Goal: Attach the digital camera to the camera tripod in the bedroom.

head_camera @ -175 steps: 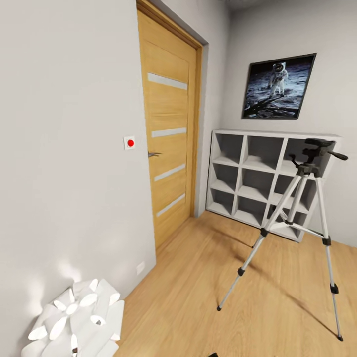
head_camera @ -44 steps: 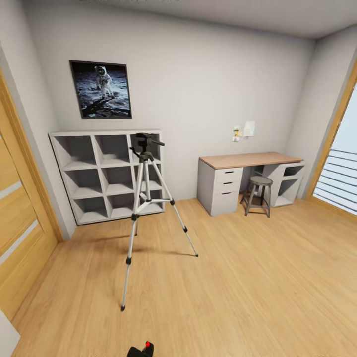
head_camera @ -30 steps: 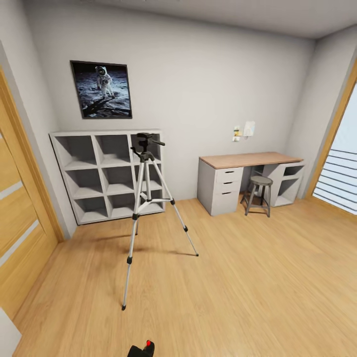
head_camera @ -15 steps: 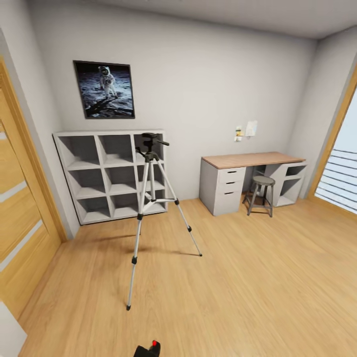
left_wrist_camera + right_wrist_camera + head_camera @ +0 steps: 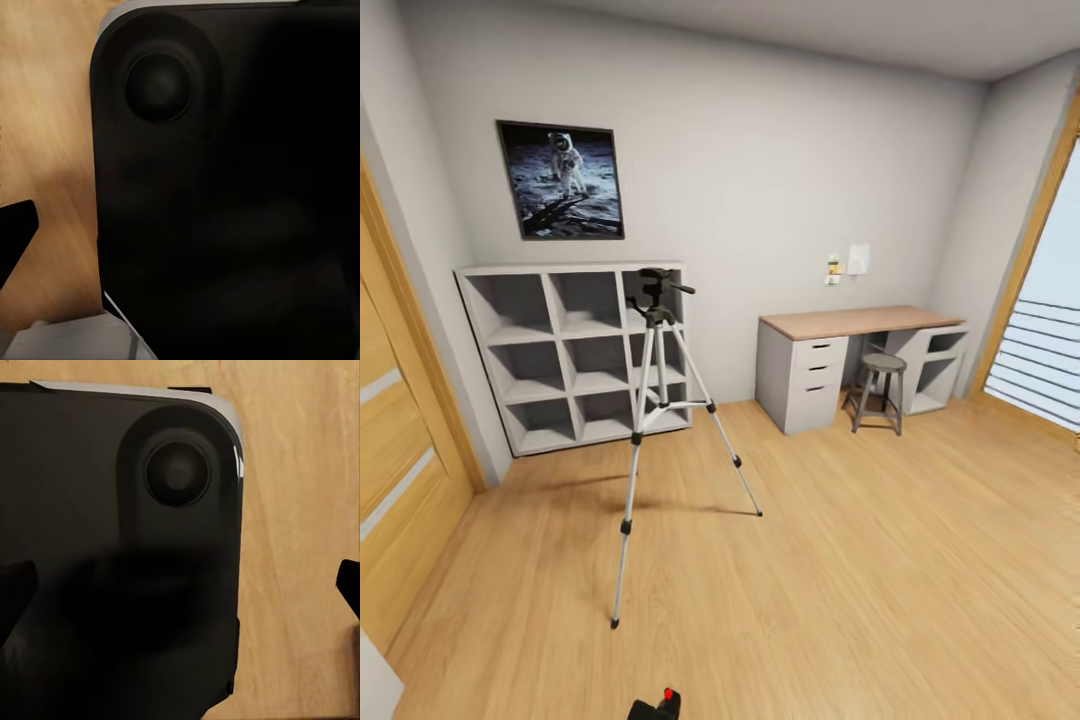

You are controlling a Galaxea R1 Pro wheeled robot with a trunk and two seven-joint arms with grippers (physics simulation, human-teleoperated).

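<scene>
The camera tripod (image 5: 657,420) stands on the wood floor in front of the white cube shelves, silver legs spread and its dark head (image 5: 657,288) bare. The digital camera (image 5: 657,709), black with a red dot, peeks over the bottom edge of the head view, well short of the tripod's nearest foot; what it rests on is cut off. My left gripper (image 5: 180,225) and right gripper (image 5: 180,585) hang beside my black base, over the floor. One left fingertip (image 5: 15,229) and both right fingertips (image 5: 349,583) sit at the picture edges, wide apart, with nothing between them.
White cube shelves (image 5: 575,355) line the back wall under an astronaut poster (image 5: 560,180). A desk (image 5: 855,360) and stool (image 5: 880,390) stand at the back right. A wooden door (image 5: 395,460) is at the left and a balcony door (image 5: 1050,350) at the right.
Over the last seconds my view swung from the door wall to the whole room, and it has wobbled slightly since. The tripod and camera have not moved.
</scene>
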